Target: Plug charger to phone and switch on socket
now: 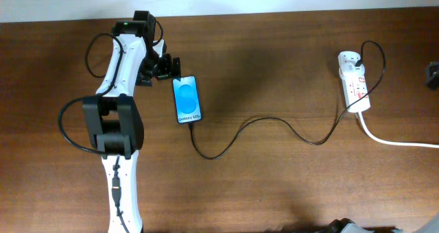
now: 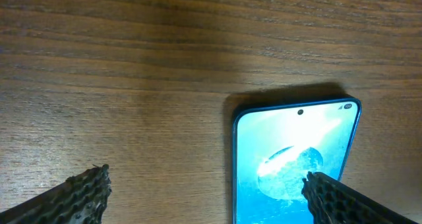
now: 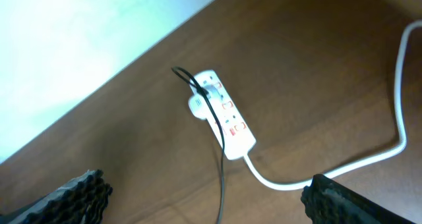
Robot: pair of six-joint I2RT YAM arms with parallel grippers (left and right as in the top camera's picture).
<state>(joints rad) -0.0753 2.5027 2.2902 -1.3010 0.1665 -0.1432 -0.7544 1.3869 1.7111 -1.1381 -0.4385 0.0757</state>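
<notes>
The left tool, wide open and empty, hangs at 11 o'clock of the phone (long axis 12 to 6); the charger reaches its 6 o'clock end.

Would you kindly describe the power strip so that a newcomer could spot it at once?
On the wooden table, look to the far right end, away from the phone. There lies the socket, a short white power strip with small red switches. It alone is a white block: a thin black charger cable loops up to it and a thick white cord trails off rightward.
</notes>
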